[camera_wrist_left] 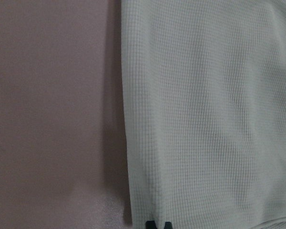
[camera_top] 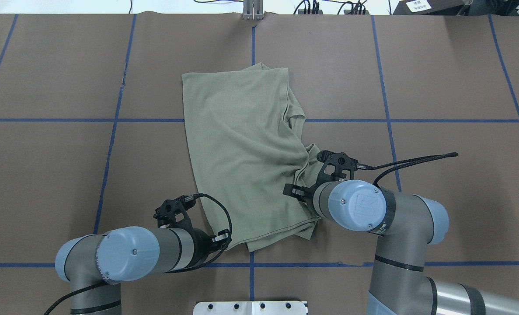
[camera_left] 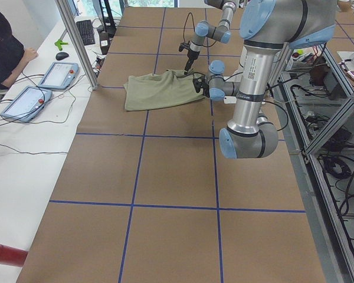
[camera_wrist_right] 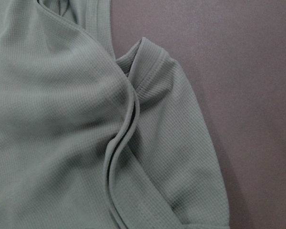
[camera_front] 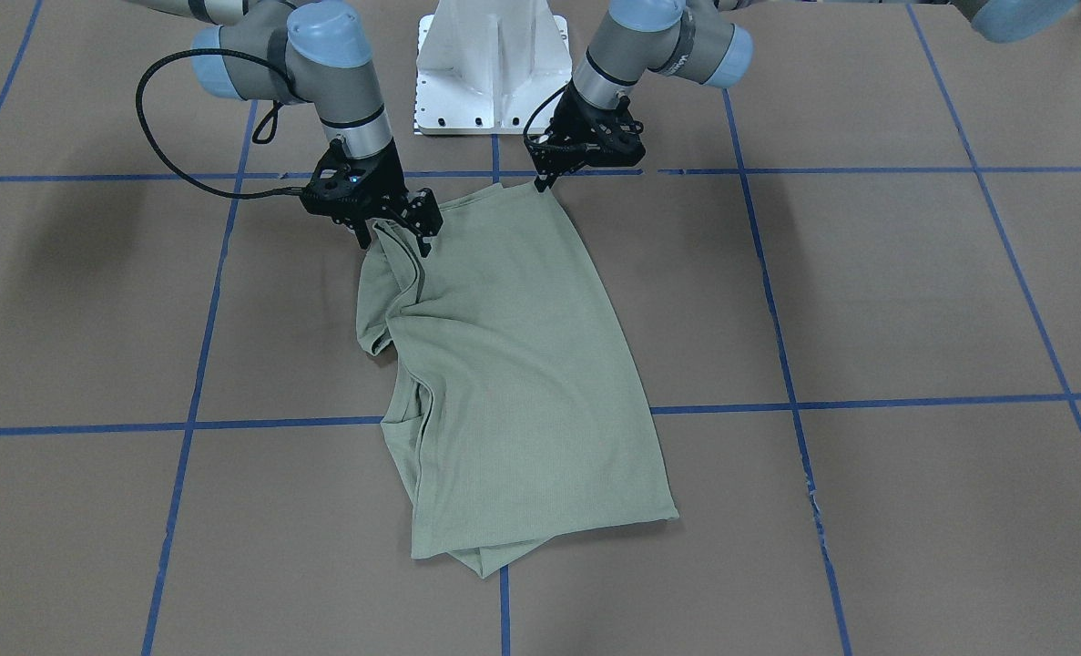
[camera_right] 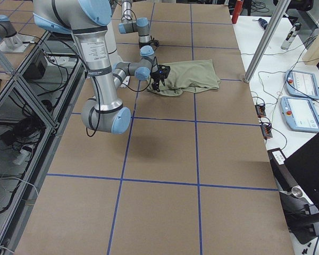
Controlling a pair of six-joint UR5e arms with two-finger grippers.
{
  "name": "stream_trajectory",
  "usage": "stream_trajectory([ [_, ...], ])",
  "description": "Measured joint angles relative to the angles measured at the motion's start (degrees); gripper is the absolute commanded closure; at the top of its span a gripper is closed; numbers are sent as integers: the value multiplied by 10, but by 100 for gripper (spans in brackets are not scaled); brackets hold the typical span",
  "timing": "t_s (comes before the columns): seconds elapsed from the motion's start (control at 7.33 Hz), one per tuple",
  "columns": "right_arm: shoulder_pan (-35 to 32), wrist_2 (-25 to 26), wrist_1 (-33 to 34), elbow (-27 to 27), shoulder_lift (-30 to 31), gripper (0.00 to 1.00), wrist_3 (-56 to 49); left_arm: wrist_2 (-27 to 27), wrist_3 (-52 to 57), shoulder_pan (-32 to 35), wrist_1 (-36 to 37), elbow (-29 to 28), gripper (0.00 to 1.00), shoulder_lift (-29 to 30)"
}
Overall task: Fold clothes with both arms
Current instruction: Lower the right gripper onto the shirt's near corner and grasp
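Note:
The pale sage-green shirt (camera_front: 513, 364) lies folded into a long panel on the brown table (camera_front: 868, 292), with a bunched sleeve and fold along one side (camera_wrist_right: 133, 114). My left gripper (camera_front: 540, 187) is low at the near corner of the shirt (camera_top: 237, 144). In the left wrist view its two tips (camera_wrist_left: 158, 224) are pinched together on the fabric edge (camera_wrist_left: 205, 119). My right gripper (camera_front: 394, 242) hovers over the bunched near corner with its fingers (camera_front: 425, 244) spread, straddling the fold and holding nothing.
The white pedestal base (camera_front: 494, 73) stands between the arms. Blue tape lines (camera_front: 777, 401) grid the table. Beside the table, a person (camera_left: 6, 53) sits at a bench with tablets (camera_left: 56, 73).

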State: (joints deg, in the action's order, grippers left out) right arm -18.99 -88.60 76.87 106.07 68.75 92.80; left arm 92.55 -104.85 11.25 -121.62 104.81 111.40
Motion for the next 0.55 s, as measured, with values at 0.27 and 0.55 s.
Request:
stream_trajectory([
  [0.27, 3, 2, 3, -3, 4, 0, -22, 0, 0, 0, 0, -1, 100, 0],
  [0.55, 11, 8, 3, -6, 5, 0, -25, 0, 0, -1, 0, 0, 100, 0],
])
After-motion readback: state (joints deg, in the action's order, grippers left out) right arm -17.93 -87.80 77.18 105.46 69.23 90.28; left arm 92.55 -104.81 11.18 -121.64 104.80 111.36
